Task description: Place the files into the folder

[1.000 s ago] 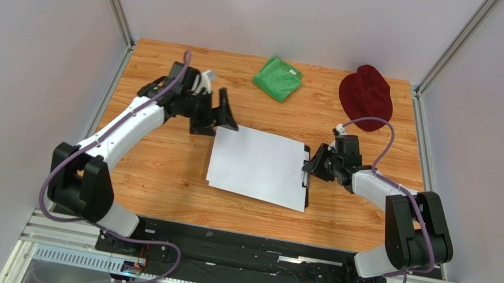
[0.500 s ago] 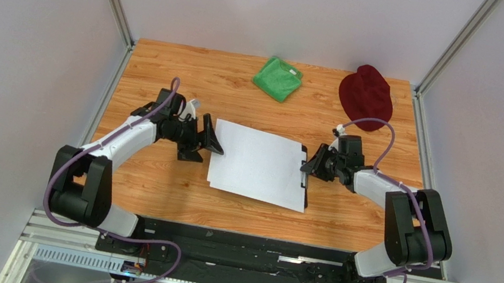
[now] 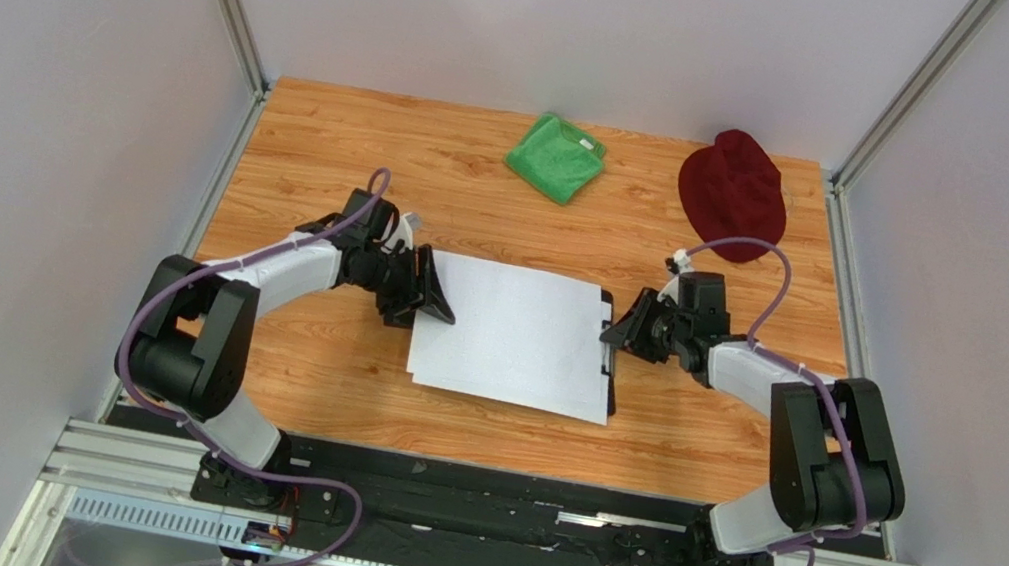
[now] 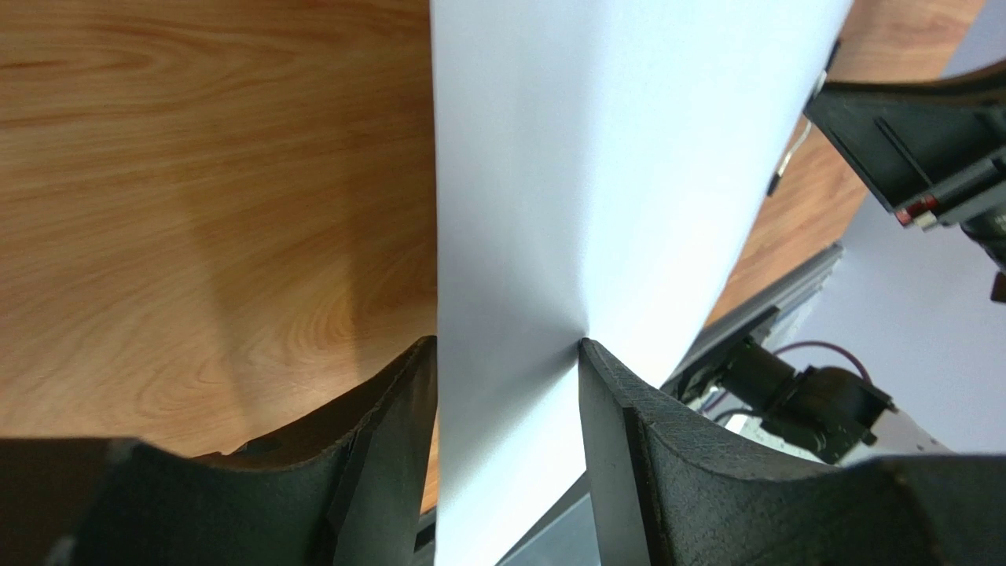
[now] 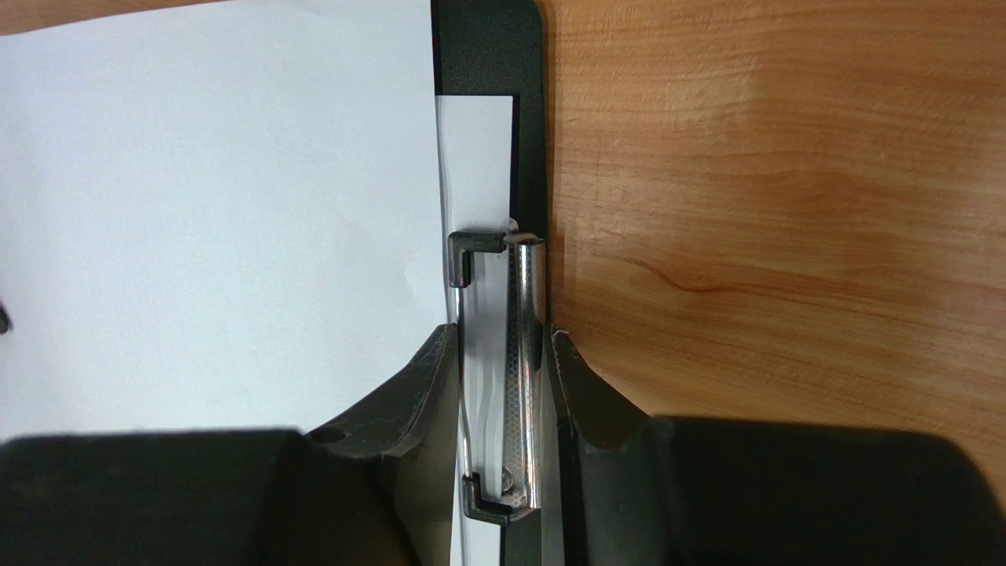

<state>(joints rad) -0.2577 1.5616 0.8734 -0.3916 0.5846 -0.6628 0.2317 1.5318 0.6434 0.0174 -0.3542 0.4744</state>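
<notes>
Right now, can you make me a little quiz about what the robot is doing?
1. True or false: the right end effector squeezes the silver clip.
2. What colour is the cloth at the far side of the table? A: red. B: green. C: blue.
3. What white thing fills the gap between the fingers of the left end effector?

Key: 1 true. 2 B. 3 the paper.
</notes>
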